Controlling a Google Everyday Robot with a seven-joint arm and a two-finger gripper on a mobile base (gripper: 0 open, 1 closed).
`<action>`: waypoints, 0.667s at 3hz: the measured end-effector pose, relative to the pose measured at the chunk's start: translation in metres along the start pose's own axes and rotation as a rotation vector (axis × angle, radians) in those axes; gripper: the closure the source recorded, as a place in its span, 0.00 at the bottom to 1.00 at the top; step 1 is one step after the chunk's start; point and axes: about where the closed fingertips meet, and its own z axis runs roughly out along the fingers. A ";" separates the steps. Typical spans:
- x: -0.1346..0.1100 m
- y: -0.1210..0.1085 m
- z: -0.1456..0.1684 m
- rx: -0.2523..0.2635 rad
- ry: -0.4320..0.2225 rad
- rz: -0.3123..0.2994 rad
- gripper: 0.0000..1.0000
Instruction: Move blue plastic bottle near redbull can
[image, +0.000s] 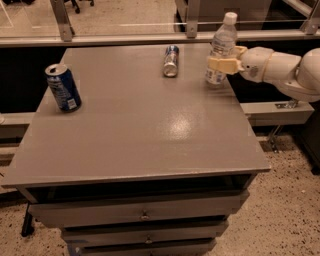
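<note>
Carry step, apparently. Hand (222, 65) closed round label of blue plastic bottle (222, 42), upright, at far right edge of table (135, 135); cannot tell whether base touches top. Redbull can (171, 61) on its side at far middle, left of bottle, apart from it. Next, likely: shift left toward can, stop just beside, set down upright, avoid nudging can into roll. Grey flat top, glare near centre; dark blue soda can (63, 87) upright at left; drawers (145, 216) below. Speckled floor (295, 200), metal rail (125, 39) behind.
</note>
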 end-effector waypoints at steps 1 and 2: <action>0.005 0.011 0.031 -0.048 -0.024 0.038 1.00; 0.001 0.018 0.057 -0.092 -0.049 0.053 1.00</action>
